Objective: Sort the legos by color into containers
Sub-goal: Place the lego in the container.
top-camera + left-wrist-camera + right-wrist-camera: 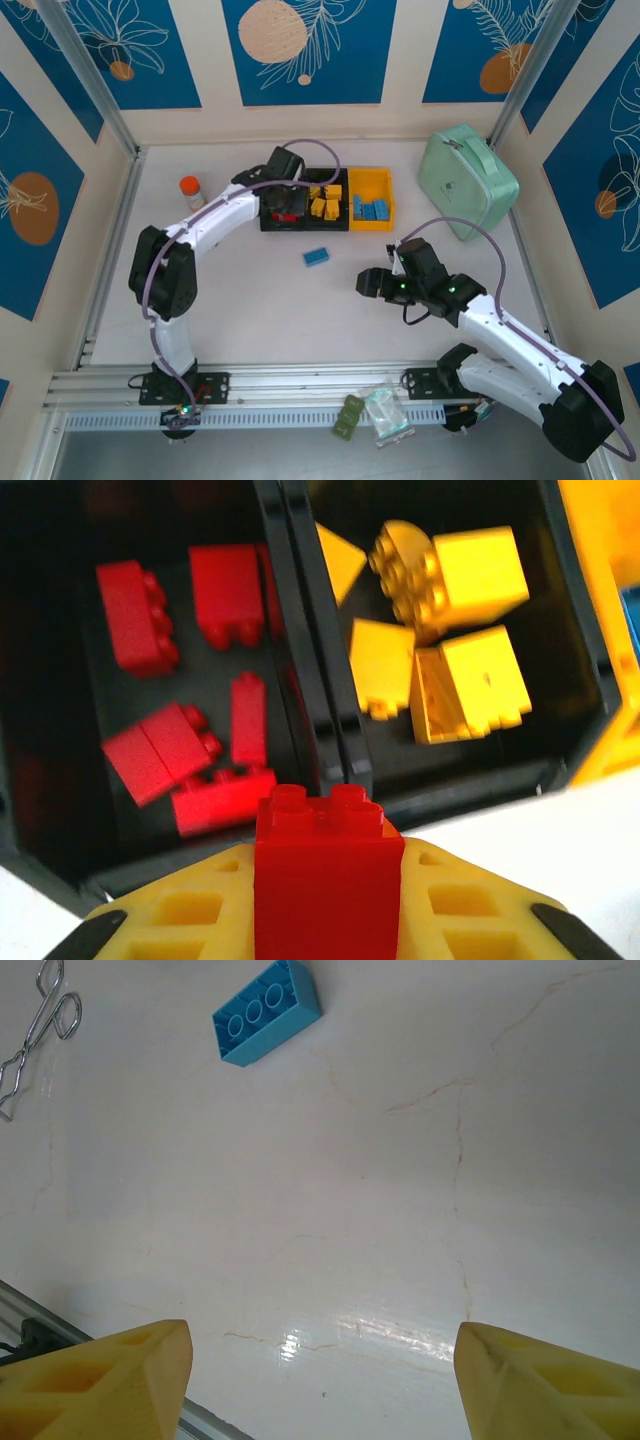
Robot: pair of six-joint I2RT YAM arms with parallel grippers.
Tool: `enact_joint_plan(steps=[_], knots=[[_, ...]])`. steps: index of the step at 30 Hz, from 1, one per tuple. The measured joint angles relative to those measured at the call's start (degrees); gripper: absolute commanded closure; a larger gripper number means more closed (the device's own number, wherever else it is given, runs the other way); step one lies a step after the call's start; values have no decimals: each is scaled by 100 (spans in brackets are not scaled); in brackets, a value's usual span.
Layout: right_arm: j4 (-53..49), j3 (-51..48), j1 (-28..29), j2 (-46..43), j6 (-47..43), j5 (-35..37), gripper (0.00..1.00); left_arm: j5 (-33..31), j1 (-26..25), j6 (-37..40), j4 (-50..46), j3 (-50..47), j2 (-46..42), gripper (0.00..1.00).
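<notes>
White table (420, 1140), blue brick (266, 1012) near the middle. Left gripper (325, 920) pinches red brick (328, 865) over its bin (210, 685) to drop; right gripper (322, 1335) is spread wide

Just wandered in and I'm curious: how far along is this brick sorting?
Nearly finished. Done: red bricks lie in the left black bin, yellow bricks in the middle black bin, blue bricks in the yellow bin. In hand: the left gripper holds a red brick at the black bins' near edge. Left: one loose blue brick lies on the table; the right gripper hangs open, not touching it.
</notes>
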Motion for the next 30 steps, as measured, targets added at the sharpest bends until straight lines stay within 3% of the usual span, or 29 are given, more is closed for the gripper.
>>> enact_joint_plan(steps=[18, 21, 25, 30], knots=[[17, 2, 11, 15, 39, 24, 30, -605, 533, 181, -841, 2210, 1928, 72], [20, 37, 11, 57, 39, 22, 30, -654, 557, 181, -920, 2232, 1993, 68], [17, 74, 11, 120, 37, 22, 30, -669, 557, 203, -968, 2267, 2083, 52], [20, 98, 11, 120, 37, 22, 30, -664, 555, 181, -1012, 2264, 2081, 47]])
